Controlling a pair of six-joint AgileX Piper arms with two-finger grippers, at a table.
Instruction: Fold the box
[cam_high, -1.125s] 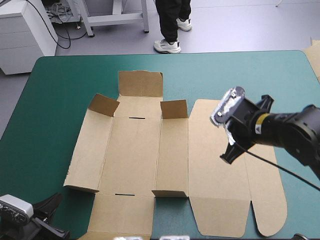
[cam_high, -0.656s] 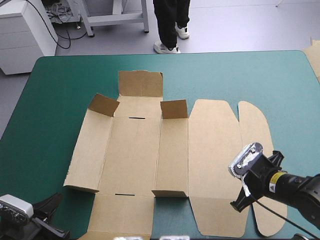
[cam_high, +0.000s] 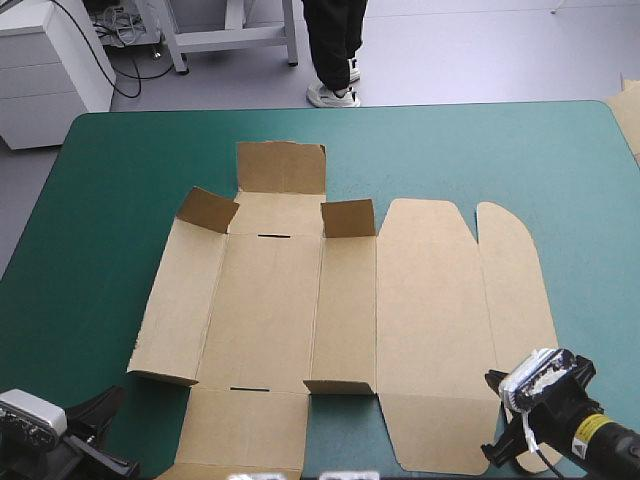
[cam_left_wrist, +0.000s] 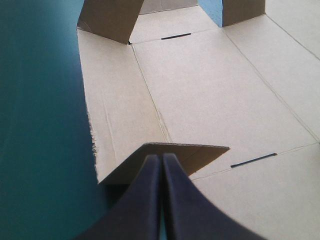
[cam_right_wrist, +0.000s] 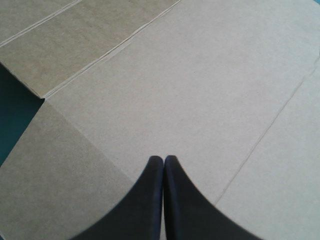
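The brown box (cam_high: 270, 300) lies as a cut sheet in the middle of the teal-green cover, its lid panels (cam_high: 430, 320) flat to the right. Two small flaps (cam_high: 207, 208) (cam_high: 348, 216) stand up on the far side, and low corner flaps (cam_high: 338, 386) on the near side. My right gripper (cam_high: 500, 440) is shut, low over the lid's near right corner; in its own view the gripper (cam_right_wrist: 163, 159) has bare board (cam_right_wrist: 200, 75) ahead. My left gripper (cam_high: 100, 408) is shut at the table's near left corner, and in its own view the gripper (cam_left_wrist: 162, 157) points at a raised near flap (cam_left_wrist: 175, 152).
Another piece of brown board (cam_high: 628, 110) shows at the table's far right edge. Bare teal-green cover (cam_high: 90, 230) runs along the left side and the far edge. A strip of cover (cam_right_wrist: 12, 115) shows beside the lid's near flap.
My right arm has swung from above the lid's middle toward the table's near edge and now sits at the lid's near right corner. The left gripper and the box have not moved.
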